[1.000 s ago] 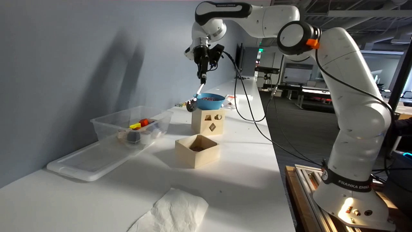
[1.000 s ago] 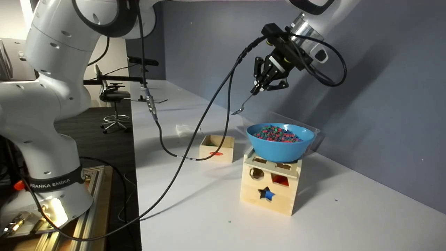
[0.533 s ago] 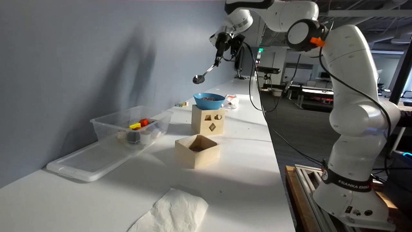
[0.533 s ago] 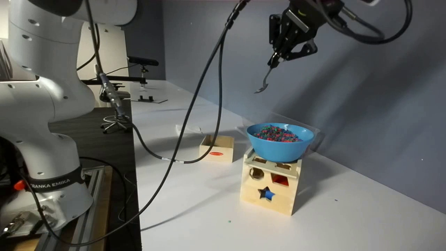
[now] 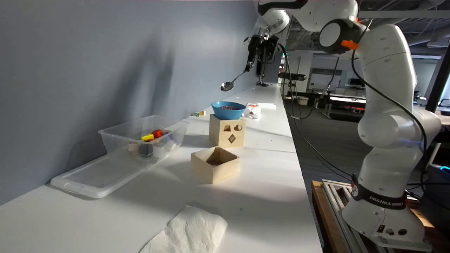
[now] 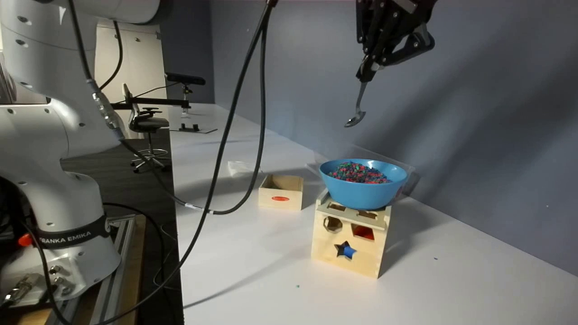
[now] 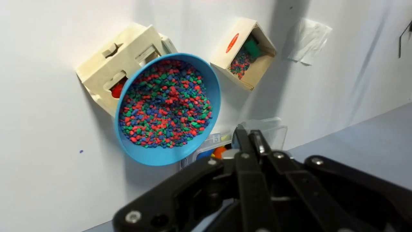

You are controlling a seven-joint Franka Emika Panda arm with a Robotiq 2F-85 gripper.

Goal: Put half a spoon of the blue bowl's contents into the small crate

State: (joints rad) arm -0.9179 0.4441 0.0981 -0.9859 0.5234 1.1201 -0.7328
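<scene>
The bowl (image 6: 361,194) stands upright on a wooden box (image 6: 323,248) with holes in its sides. It holds many small grains (image 7: 164,106), red, green and blue. Above the level of the bowl, and apart from it, hangs the spoon (image 6: 356,117), tilted, with its head low and its handle up. The gripper (image 6: 366,72) is pressed together on this handle and so pinches the spoon. Whether grains lie in the spoon, I cannot tell. Near the bowl, on the white table (image 5: 267,175), stands the crate (image 5: 225,173), open at the top and apart from the box. In the wrist view, some grains and one green piece (image 7: 252,47) are inside it. Also near the bowl, along the wall (image 5: 105,52), is a clear tub (image 5: 114,140) with yellow and red blocks (image 5: 147,137). Farther from the bowl, by the tub, there is a flat lid (image 5: 95,177). Farthest from the bowl, past the crate, lies a crumpled paper (image 5: 193,228).
</scene>
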